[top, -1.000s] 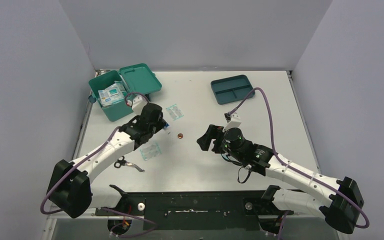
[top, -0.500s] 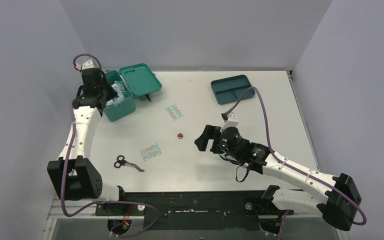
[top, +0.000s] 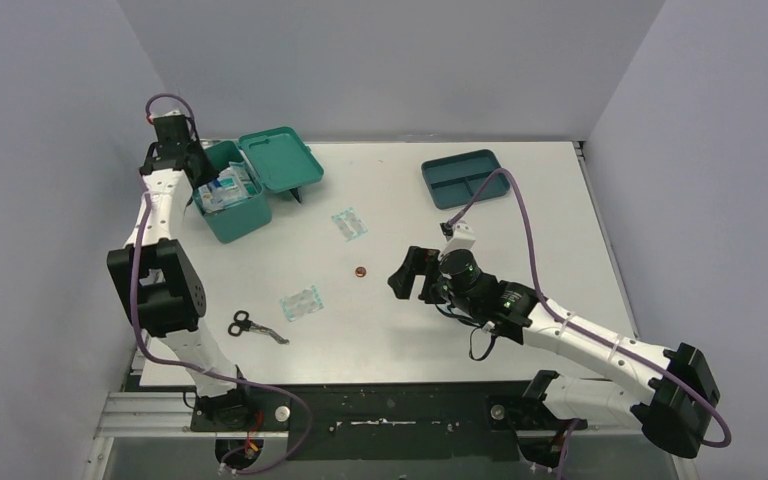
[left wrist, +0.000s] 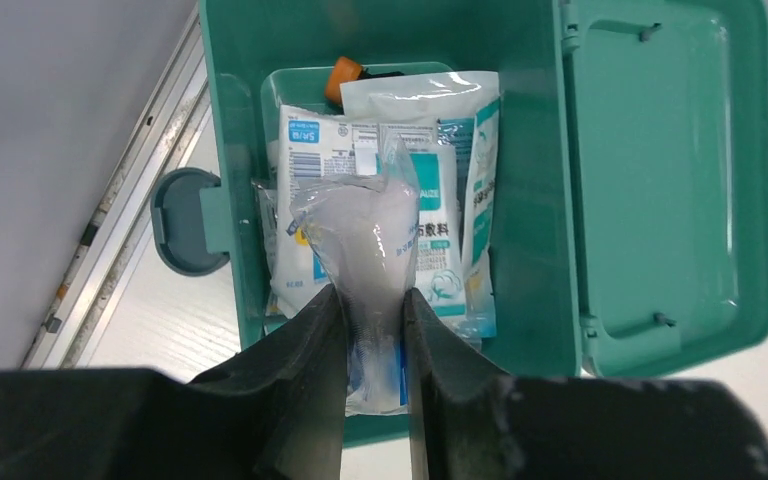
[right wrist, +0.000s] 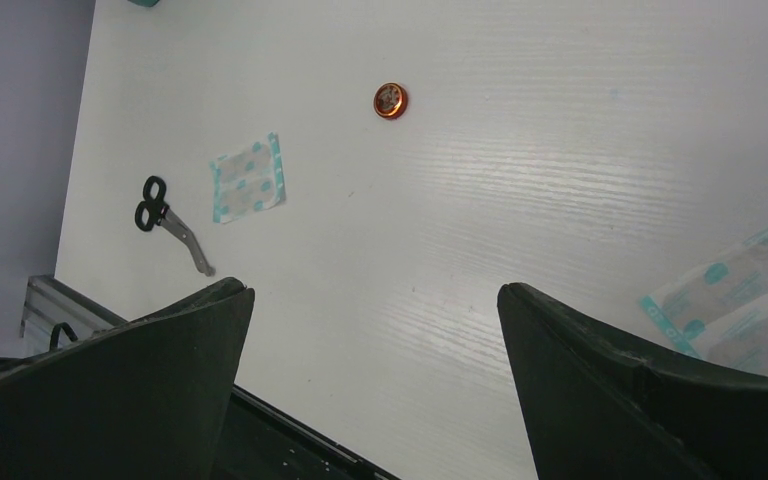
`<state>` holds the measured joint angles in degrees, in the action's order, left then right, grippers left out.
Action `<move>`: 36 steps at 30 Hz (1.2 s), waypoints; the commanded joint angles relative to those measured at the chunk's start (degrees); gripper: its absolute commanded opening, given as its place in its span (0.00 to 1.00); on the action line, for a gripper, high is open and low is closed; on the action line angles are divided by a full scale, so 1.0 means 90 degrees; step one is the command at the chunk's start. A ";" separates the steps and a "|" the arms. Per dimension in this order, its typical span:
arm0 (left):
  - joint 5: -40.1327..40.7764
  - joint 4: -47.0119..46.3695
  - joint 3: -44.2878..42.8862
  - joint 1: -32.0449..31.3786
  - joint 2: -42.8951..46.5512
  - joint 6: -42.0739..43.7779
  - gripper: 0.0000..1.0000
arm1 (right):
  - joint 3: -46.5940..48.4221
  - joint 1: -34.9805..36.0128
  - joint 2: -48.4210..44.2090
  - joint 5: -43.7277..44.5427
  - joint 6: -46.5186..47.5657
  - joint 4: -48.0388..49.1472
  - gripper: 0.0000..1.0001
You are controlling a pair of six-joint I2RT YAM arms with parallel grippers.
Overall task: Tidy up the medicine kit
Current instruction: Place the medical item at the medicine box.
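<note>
**We hold a clear bag over the open medicine kit at the far left corner of the table.**

The medicine kit (top: 235, 190) sits close to the left edge of the table (top: 520, 250) and to the side wall, so room is tight there. Its lid (top: 280, 160) is tilted open to the right. Our left wrist view alone shows the left gripper (left wrist: 371, 295) with its fingers narrow, pinching the clear bag (left wrist: 360, 235) above white packets (left wrist: 440, 200) in the kit. Our right gripper (right wrist: 375, 290) has its fingers wide apart over the roomy middle of the table. Its view shows the scissors (right wrist: 165, 220), a plaster packet (right wrist: 248, 178) and a small orange disc (right wrist: 390, 100) well apart. Only the top view shows the divided tray (top: 465, 178), far right.
</note>
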<state>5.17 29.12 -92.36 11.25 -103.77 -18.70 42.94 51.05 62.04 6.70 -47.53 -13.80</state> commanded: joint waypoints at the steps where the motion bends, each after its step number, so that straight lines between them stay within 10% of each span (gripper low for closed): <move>1: 0.0349 0.0240 -0.0617 0.0057 -0.0334 0.0363 0.20 | 0.0246 0.0003 -0.0006 0.0246 0.0118 0.0063 1.00; 17: 0.0420 -0.0126 -0.0593 0.0157 -0.1574 0.0519 0.20 | 0.0610 -0.0102 0.0500 0.0190 0.0260 0.0088 1.00; 36: -0.0062 0.0536 -0.1480 0.0157 -0.0804 0.0329 0.50 | 0.0432 -0.0105 0.0017 0.0236 0.0122 0.0025 1.00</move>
<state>7.05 32.47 -100.62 12.19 -116.73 -15.18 46.00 50.54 65.41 7.27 -45.87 -14.37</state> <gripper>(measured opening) 0.484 0.999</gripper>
